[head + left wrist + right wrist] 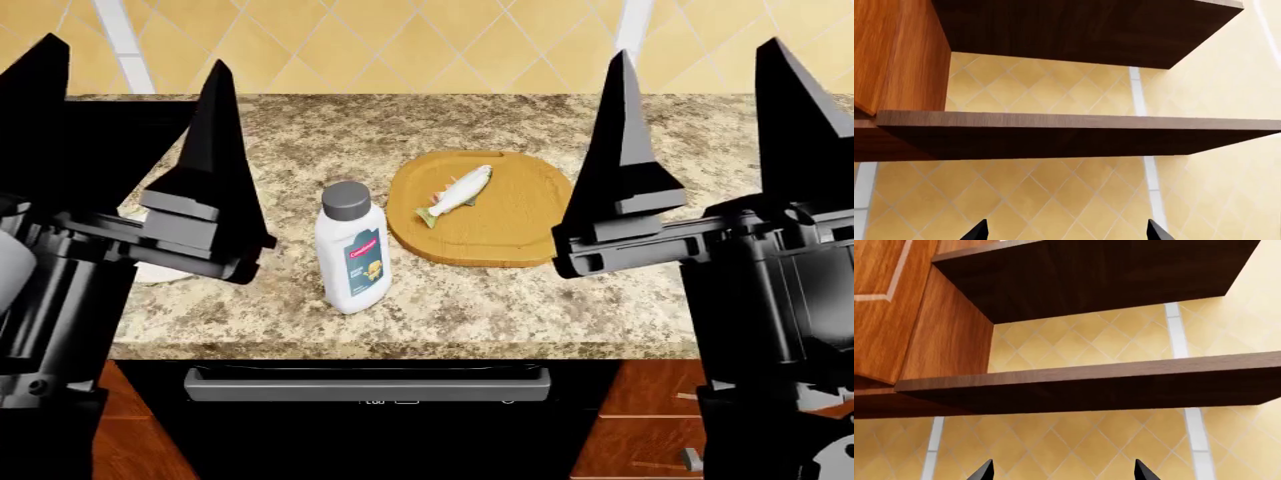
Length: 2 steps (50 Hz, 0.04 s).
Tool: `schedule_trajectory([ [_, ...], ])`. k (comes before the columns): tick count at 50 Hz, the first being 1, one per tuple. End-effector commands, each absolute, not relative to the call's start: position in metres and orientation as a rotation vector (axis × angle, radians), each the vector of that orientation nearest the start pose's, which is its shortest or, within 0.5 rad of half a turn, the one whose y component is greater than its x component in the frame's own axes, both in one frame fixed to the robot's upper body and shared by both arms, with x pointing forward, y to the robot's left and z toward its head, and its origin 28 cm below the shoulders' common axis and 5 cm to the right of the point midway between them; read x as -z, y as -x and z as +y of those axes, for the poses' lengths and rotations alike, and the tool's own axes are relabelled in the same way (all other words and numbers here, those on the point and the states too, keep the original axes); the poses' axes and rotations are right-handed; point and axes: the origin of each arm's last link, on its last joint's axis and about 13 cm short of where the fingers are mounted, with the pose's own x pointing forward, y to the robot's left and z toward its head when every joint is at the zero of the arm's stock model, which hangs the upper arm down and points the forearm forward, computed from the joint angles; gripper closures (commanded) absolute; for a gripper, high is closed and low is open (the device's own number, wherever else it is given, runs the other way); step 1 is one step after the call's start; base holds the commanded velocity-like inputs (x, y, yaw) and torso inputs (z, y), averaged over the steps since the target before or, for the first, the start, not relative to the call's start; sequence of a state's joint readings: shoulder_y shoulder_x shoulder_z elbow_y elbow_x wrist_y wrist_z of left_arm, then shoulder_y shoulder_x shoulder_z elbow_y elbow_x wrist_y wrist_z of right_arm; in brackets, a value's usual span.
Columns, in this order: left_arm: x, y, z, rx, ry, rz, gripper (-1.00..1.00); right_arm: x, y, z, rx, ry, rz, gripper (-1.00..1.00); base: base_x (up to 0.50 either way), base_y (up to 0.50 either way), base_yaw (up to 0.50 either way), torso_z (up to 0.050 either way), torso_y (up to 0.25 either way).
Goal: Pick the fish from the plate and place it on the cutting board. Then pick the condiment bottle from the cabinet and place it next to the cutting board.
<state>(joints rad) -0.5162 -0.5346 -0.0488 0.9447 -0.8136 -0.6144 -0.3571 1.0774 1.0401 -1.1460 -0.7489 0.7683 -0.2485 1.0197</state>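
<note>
In the head view the fish (457,193) lies on the wooden cutting board (514,235) at the middle of the counter. The condiment bottle (352,250) stands upright on the counter just left of the board. The white plate (158,272) shows only as a sliver behind my left gripper. My left gripper (130,95) and right gripper (707,95) are raised close to the camera, both open and empty, fingers pointing up. In the wrist views the left gripper (1066,231) and right gripper (1061,471) show only spread fingertips against tiled wall.
Granite counter (454,310) with a dark oven front (367,385) below it. Both wrist views face brown wall shelves (1074,132) (1107,385), a wooden cabinet side (894,50) and yellow tiled wall.
</note>
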Motion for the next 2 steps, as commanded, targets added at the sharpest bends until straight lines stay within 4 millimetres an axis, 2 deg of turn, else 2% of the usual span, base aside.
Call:
schedule_trajectory([
  [1,-0.2599,-0.1879,0.2328,0.251,0.024,-0.678,-1.0,-0.2531,-0.1947,-0.101,-0.217,-0.085,-0.741,-1.0,0.0,0.0,0.0,0.0,0.0],
  [2,-0.2596,-0.1876,0.2328,0.25,0.024,-0.677,-1.0,-0.253,-0.1954,-0.1006,-0.217,-0.085,-0.741,-1.0,0.0,0.0,0.0,0.0,0.0],
])
